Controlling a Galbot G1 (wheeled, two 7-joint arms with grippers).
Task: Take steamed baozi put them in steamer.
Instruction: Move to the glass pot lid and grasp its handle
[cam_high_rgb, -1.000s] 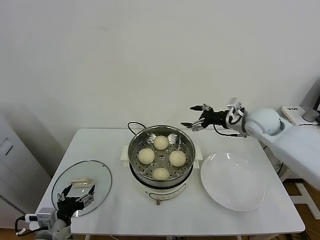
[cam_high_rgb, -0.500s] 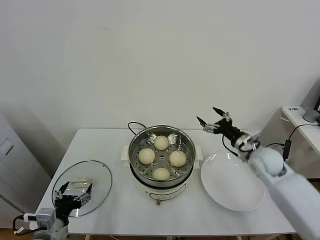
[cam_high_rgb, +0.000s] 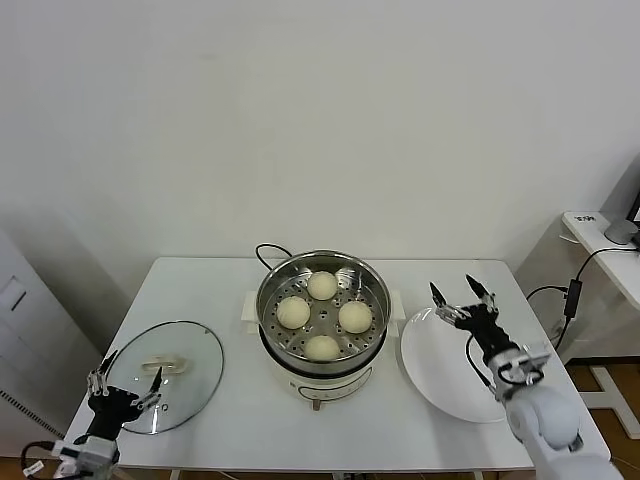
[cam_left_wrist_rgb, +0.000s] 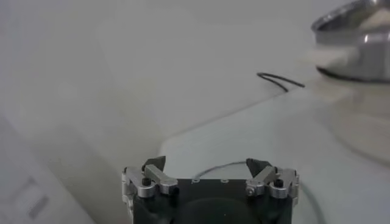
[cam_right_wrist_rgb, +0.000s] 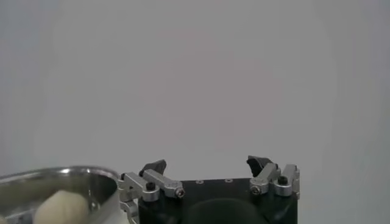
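Steamed baozi (cam_high_rgb: 321, 315): four cream-white domes, all inside the steamer, spread in a diamond on the perforated floor; apart from one another, none touching the wall as far as visible.
Steamer (cam_high_rgb: 321, 276): shiny steel pot on a cream base, mid-worktop, slightly toward the far edge; black cord trailing off behind toward the far edge.
Progress: loading judged complete; no bun anywhere else on the worktop, none carried.
Left to do: nothing of the stated task, by the look of it; pot uncovered, though covering not asked for.
Orientation of buns: round side up, flat side down; no long axis to speak of, each near-circular from above.
Orientation of steamer: upright, mouth up; side handles lined up along the worktop's length, left edge to right edge.
Plate (cam_high_rgb: 450, 385): flat, white, bare, just right of the steamer, toward the right edge.
Glass lid (cam_high_rgb: 190, 350): flat on the worktop near the front-left corner, well apart from the steamer.
Right gripper (cam_high_rgb: 463, 298): above the plate's far rim, fingers spread wide, holding nothing.
Left gripper (cam_high_rgb: 122, 378): low at the front-left corner over the lid's near rim, fingers spread wide, holding nothing.
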